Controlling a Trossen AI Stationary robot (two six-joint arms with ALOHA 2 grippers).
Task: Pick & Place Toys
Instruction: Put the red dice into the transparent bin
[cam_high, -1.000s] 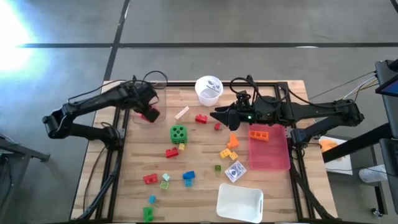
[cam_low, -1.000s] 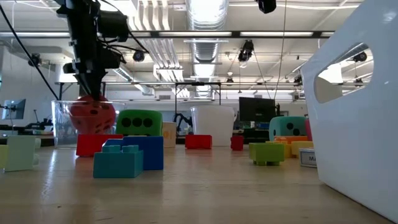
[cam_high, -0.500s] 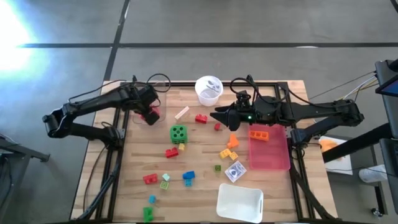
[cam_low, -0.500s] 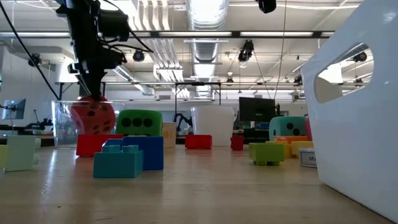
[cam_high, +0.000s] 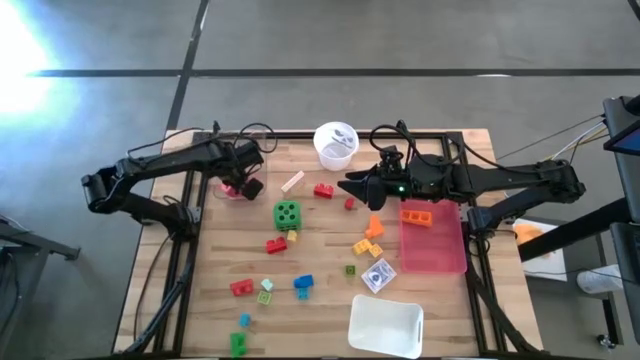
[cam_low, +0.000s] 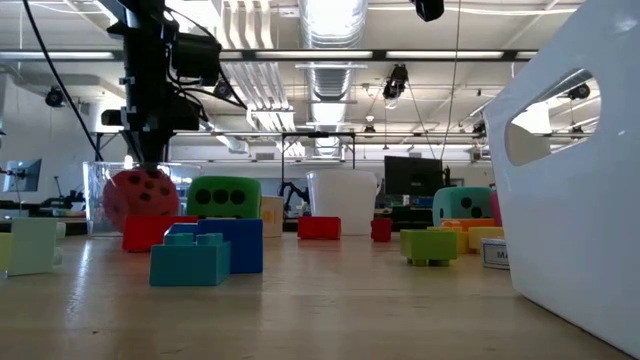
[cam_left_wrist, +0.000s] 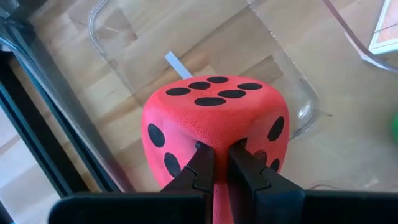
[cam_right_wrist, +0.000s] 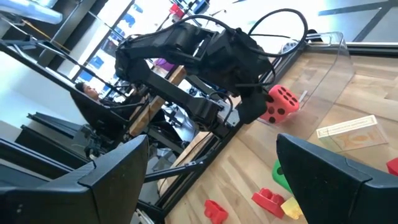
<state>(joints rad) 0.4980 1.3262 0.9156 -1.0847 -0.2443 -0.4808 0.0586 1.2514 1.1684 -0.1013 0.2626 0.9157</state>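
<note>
At the upper left of the high view, the left gripper (cam_high: 240, 183) hangs over a clear plastic box (cam_high: 228, 170) at the table's (cam_high: 320, 310) far left edge, clenched on the red die (cam_high: 236, 187). The left wrist view shows why the hold looks as it does: the two dark fingers (cam_left_wrist: 200, 168) are pressed close together, pinching into the soft side of the die, whose six-dot face is turned to the camera. In the low view the die sits at the bottom of the box, behind its clear wall, so I judge this is the moment of setting it down in the box, with the release not yet made.

Just right of the box lies a pale label card (cam_high: 292, 181), then the green die (cam_high: 287, 214) with a red brick (cam_high: 276, 245) below it. Lower left of centre are more bricks, among them a blue one (cam_high: 303, 283) and a green one (cam_high: 238, 343) near the bottom edge.

At top centre stands the white cup (cam_high: 336, 144). To its right, the right gripper (cam_high: 352, 186) waits above the table, its fingers spread wide and holding nothing. Below it lie orange bricks (cam_high: 373, 227), and to the right a pink tray (cam_high: 433, 240) holds an orange block (cam_high: 417, 214). The white tray (cam_high: 385, 325) sits at the bottom right of centre.
</note>
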